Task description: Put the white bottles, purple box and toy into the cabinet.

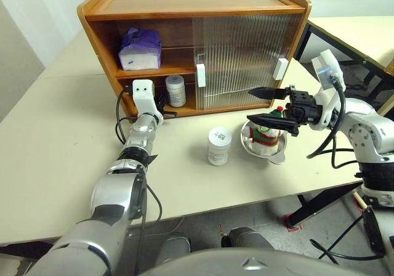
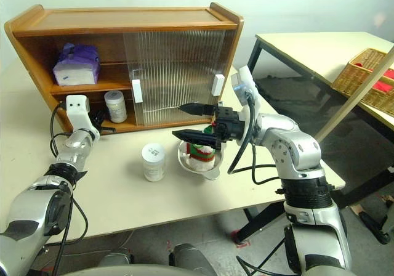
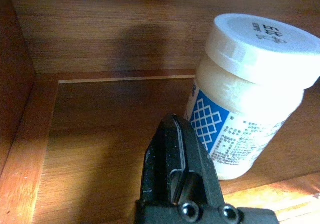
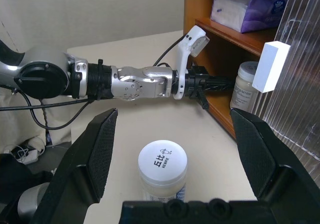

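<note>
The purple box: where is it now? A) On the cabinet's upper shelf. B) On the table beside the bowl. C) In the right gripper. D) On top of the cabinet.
A: the purple box lies on the upper shelf in the open left side of the cabinet, above the white bottle on the lower shelf.

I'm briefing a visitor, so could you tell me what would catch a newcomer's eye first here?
The wooden cabinet at the table's back, with the purple box on its upper shelf. The left gripper, shut, reaches into the lower shelf beside a white bottle; the open right gripper hovers over the toy in a steel bowl.
</note>
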Available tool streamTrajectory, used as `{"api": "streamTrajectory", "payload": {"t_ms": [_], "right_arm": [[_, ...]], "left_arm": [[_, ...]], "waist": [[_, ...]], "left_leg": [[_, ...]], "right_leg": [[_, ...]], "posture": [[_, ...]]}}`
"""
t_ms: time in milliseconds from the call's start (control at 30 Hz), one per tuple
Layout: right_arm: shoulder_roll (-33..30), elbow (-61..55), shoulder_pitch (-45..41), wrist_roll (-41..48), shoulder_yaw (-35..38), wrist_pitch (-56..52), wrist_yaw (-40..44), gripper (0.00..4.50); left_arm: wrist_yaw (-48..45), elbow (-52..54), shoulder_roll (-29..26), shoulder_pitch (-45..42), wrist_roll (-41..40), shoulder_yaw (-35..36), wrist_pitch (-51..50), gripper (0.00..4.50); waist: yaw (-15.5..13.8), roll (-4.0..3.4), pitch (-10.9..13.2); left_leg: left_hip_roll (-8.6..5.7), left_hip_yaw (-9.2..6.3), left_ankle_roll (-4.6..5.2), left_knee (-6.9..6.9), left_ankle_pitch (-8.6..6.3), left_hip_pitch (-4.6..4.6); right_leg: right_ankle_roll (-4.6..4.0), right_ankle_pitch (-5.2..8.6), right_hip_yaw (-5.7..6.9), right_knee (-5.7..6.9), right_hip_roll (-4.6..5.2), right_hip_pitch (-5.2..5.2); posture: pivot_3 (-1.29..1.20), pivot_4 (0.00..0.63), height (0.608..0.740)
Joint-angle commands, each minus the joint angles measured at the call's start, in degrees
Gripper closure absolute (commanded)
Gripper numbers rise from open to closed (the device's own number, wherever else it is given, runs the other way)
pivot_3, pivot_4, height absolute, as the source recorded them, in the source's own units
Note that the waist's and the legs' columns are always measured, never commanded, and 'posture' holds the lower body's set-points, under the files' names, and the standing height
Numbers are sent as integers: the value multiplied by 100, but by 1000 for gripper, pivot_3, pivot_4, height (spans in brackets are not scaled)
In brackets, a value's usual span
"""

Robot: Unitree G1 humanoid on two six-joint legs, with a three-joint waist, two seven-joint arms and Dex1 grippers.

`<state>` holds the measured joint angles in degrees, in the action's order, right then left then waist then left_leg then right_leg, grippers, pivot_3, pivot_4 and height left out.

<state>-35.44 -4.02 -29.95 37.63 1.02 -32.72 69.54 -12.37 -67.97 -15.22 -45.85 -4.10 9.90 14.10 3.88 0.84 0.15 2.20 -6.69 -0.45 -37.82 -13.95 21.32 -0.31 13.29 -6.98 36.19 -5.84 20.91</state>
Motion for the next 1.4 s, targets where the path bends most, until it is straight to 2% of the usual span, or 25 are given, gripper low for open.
{"api": "streamTrajectory", "payload": {"t_ms": [33,600,867,1033,1167,1300,1400], "right_arm": [[-74,-94,78,25,66,-50,-46,0],[-160,-241,182,98,136,-92,-190,0],[-166,-228,175,108,132,-91,-204,0],[-112,-159,134,83,85,-54,-192,0],[-55,-75,83,58,47,-24,-168,0],[-11,-9,29,39,22,-6,-145,0],[28,70,-14,17,-16,16,-89,0]], "left_arm": [[-89,-165,39,-181,109,-84,10,4475],[-212,-324,265,-396,221,-171,-4,4475],[-165,-303,163,-370,189,-77,24,4475],[-574,42,54,-85,7,9,173,4475],[-1199,807,63,428,-244,17,242,4475],[-1646,1936,51,1078,-479,-51,-41,3597],[-2383,3483,-143,1980,-859,-188,-491,2501]], "waist": [[10,0,0],[103,-1,1],[173,-1,1],[197,-1,1],[192,-2,1],[179,-2,1],[162,-3,0]], "left_leg": [[0,0,0,0,0,0],[-2,4,12,-1,-8,3],[-1,6,29,-3,-17,5],[-1,7,32,-2,-20,7],[-2,9,32,-1,-22,7],[-2,13,31,-3,-25,13],[-2,17,31,-3,-25,16]], "right_leg": [[0,0,0,0,0,0],[5,6,-1,-4,0,0],[9,12,-2,-6,0,1],[9,16,-2,-6,0,2],[8,19,-1,-6,0,2],[6,21,0,-6,-1,4],[5,21,0,-5,-1,8]], "posture": [[-142,0,740],[-171,0,740],[-161,0,740],[-146,0,740],[-135,0,740],[-122,0,740],[-107,0,740]]}}
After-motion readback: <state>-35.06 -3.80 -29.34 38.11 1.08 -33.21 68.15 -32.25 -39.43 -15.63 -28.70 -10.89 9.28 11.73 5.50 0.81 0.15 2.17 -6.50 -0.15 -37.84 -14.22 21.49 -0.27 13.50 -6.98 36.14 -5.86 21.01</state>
